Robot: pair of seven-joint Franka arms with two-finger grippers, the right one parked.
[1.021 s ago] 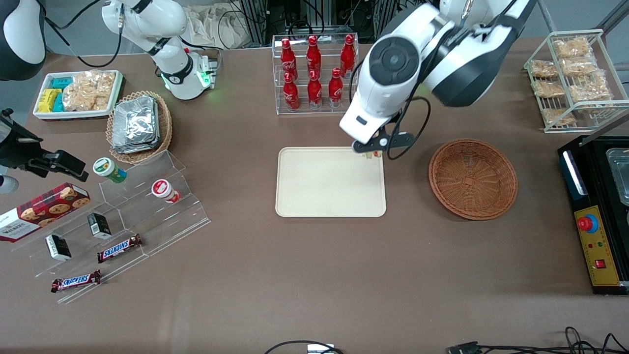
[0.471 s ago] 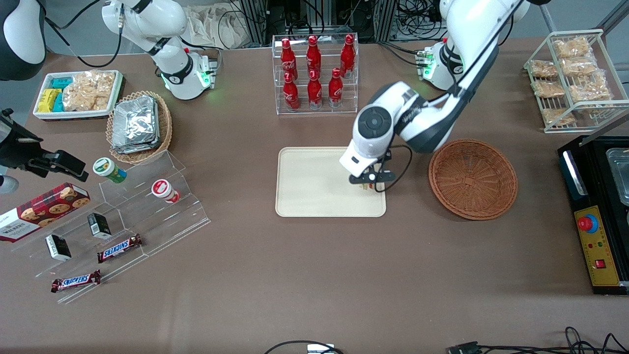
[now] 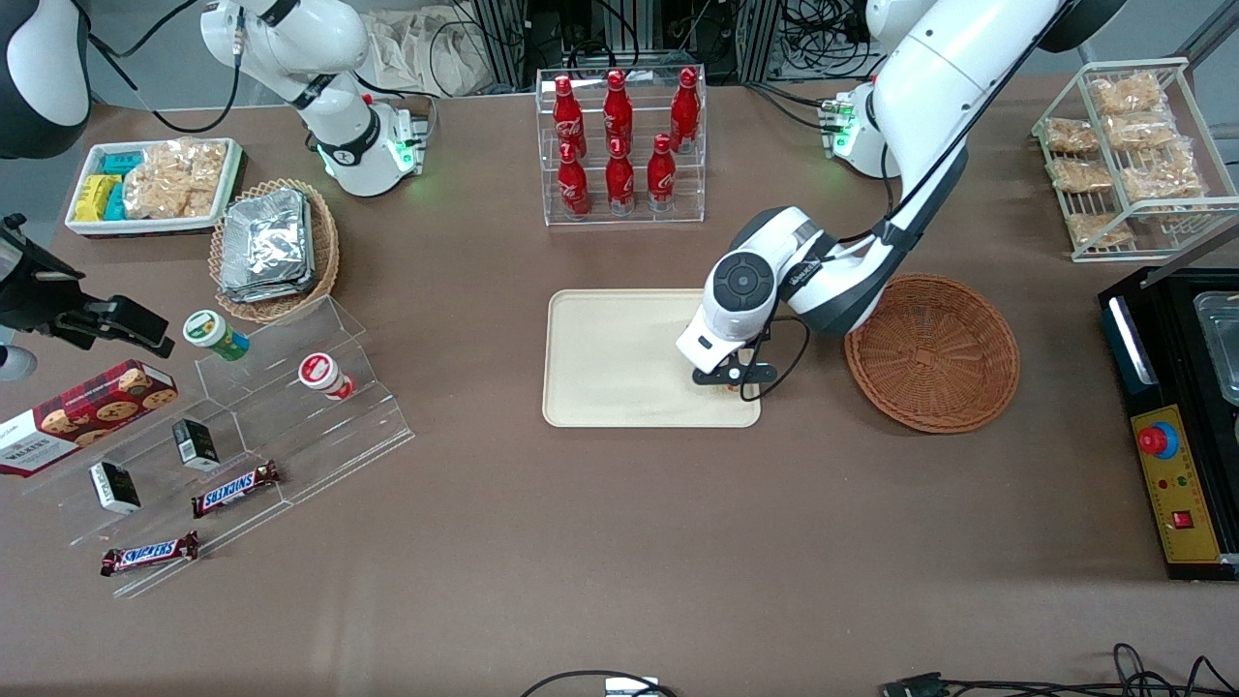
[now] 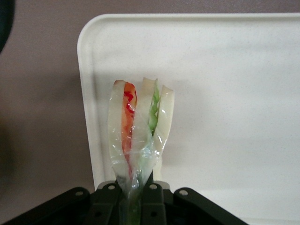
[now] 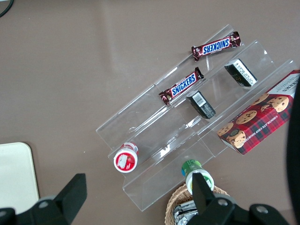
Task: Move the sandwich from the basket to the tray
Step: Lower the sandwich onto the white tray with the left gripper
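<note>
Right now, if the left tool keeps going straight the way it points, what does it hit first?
The tool, shut on the sandwich, points down at the tray, near the edge closest to the basket. The sandwich's free end would likely meet the tray floor first; the remaining gap is unclear.

The black two-finger gripper (image 4: pixel 136 206) is clamped on the clear-wrapped wedge sandwich (image 4: pixel 138 136), whose pale cream bread shows a red-orange stripe and a light green stripe of filling. Under it lies the flat cream-beige plastic tray (image 3: pixel 619 358), plain and faintly speckled, on the dull brown table (image 3: pixel 581 542). At the tray's three o'clock sits the round reddish-brown woven wicker basket (image 3: pixel 932 350), its weave radiating from the centre.
</note>
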